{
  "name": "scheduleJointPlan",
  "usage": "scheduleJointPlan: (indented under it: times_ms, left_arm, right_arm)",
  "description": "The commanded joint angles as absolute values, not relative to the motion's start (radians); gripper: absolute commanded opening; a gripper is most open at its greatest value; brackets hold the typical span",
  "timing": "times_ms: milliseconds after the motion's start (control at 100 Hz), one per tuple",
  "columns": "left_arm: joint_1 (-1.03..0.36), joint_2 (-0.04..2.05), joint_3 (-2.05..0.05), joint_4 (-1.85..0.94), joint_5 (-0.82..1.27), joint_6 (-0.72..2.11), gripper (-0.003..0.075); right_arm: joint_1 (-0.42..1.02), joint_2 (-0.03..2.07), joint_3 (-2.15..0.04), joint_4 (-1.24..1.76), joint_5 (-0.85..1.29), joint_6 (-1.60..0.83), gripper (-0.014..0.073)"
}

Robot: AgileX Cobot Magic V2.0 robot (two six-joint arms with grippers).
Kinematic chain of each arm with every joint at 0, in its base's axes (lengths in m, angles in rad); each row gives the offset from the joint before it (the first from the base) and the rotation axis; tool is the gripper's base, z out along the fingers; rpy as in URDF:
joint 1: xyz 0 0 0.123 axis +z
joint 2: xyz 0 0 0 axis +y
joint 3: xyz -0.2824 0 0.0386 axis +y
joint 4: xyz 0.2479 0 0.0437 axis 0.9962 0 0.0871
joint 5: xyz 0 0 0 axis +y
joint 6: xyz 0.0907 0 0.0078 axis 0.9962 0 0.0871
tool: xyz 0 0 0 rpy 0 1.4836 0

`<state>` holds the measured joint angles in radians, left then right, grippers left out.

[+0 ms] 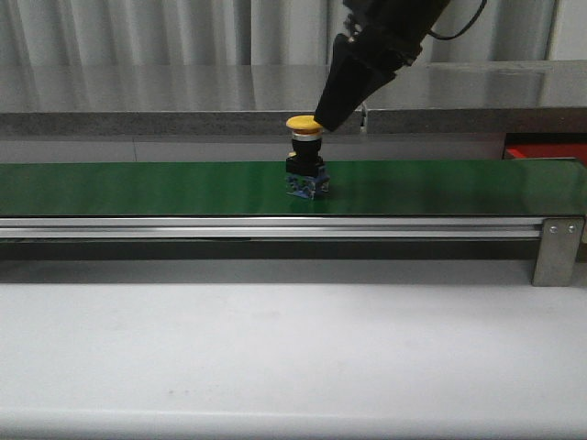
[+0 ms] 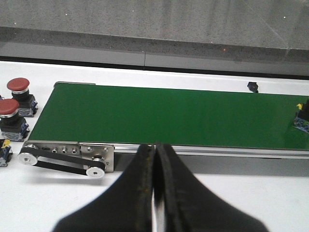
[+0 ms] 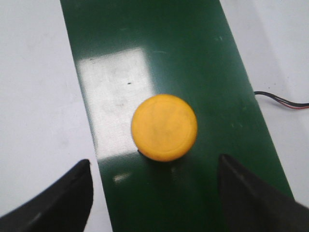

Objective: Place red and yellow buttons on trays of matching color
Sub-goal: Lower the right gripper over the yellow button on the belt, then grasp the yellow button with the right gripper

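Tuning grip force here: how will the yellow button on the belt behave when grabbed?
The yellow button looks rigid, so it should not deform. Its wide cap sits atop a narrower body, so a sideways nudge may tip it. The smooth round cap might slip between the right gripper fingers.

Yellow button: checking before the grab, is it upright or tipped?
Upright: the yellow button stands on the green belt, cap on top.

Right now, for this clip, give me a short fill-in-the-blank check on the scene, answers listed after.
1. The button standing on the green belt has a ____ cap.
2. The right gripper above it is ____.
3. The left gripper is ____.
4. Beside the belt's end stand two ____ buttons.

Answers: yellow; open; shut; red
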<state>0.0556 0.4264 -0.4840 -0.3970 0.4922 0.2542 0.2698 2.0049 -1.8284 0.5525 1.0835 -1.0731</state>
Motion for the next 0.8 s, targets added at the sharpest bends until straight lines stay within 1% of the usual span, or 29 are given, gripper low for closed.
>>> scheduleJointPlan:
  times_ms: [0, 790]
  left_arm:
    - [0.046, 0.433, -0.509, -0.42, 0.42, 0.254, -0.002]
    - [0.046, 0.433, -0.509, -0.42, 0.42, 0.254, -0.002]
  right_arm:
    - [0.271, 1.947, -1.852, 0.577, 1.076, -1.087, 0.0531]
    - [0.269, 1.948, -1.838, 0.539, 1.103, -1.087, 0.0531]
